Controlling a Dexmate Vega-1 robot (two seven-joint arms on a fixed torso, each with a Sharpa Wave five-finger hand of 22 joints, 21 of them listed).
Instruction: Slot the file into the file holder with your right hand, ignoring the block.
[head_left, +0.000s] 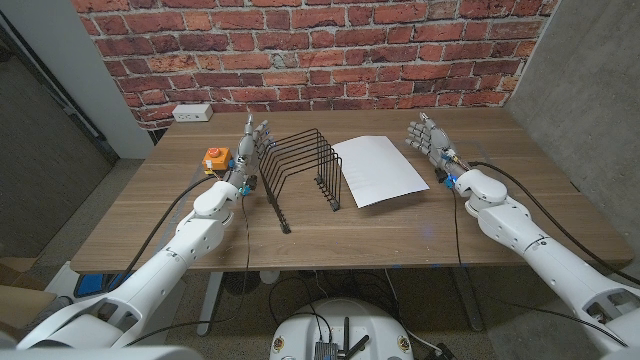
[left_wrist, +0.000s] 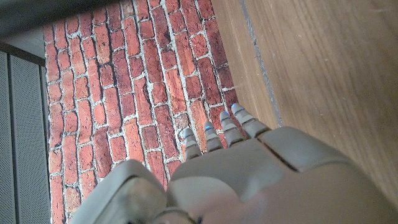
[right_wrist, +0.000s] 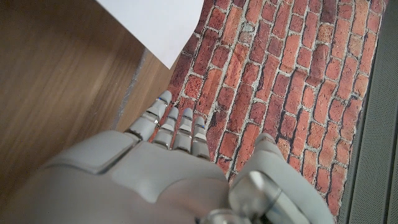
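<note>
Near the table's right edge, the right hand (head_left: 428, 138) stands fingers apart, holding nothing — the reach has not begun.

Just beside it toward the middle, the file (head_left: 377, 169) — a white sheet — lies flat on the table (head_left: 150, 225), one edge close against the black wire file holder (head_left: 300, 170) at the centre. Past the holder the left hand (head_left: 253, 140) waits, also empty with fingers spread, the orange block (head_left: 217, 158) just beside it. Next, I judge, the right hand must lift the flat sheet's edge, then stand it upright into a slot.
</note>
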